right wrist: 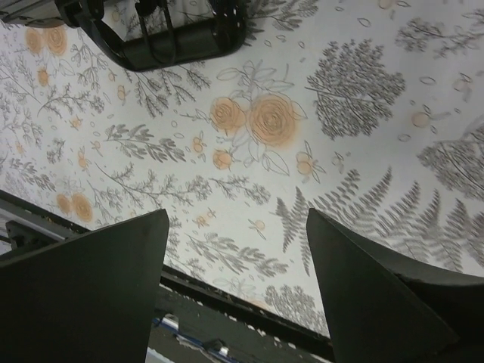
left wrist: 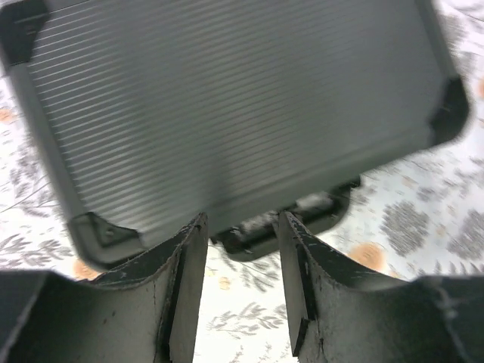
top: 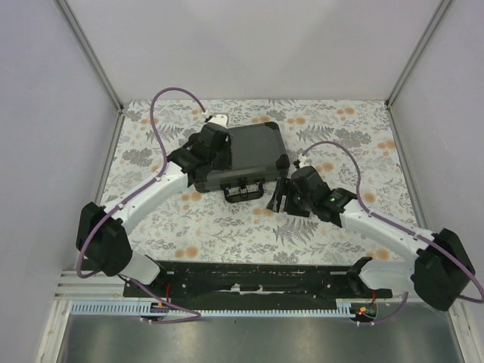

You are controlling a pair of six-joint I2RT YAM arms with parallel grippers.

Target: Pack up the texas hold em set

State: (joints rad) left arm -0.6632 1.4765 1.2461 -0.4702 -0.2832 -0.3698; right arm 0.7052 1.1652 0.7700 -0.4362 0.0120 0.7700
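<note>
From the top camera I saw the black case (top: pixel 249 151) lying shut and flat on the floral worktop (top: pixel 227 227), near the middle and towards the far side. Its handle (top: pixel 243 191) faced the arm bases.

My left arm bent out to the left at the elbow, and its forearm ran diagonally up to the case. The left end effector (top: pixel 212 147) hung over the case's left end. In the left wrist view, the left end effector (left wrist: pixel 242 287) showed its two fingers (left wrist: pixel 189 287) a little way apart with nothing between them. The ribbed lid (left wrist: pixel 227 106) and the blurred handle (left wrist: pixel 287 219) lay beyond them.

My right arm bent out to the right, and its forearm angled in towards the centre. The right end effector (top: pixel 281 198) pointed down just right of the handle, apart from it. In the right wrist view, the right end effector (right wrist: pixel 236 227) was spread wide and gripped nothing, over bare cloth, with the handle (right wrist: pixel 174 41) at the top edge.
</note>
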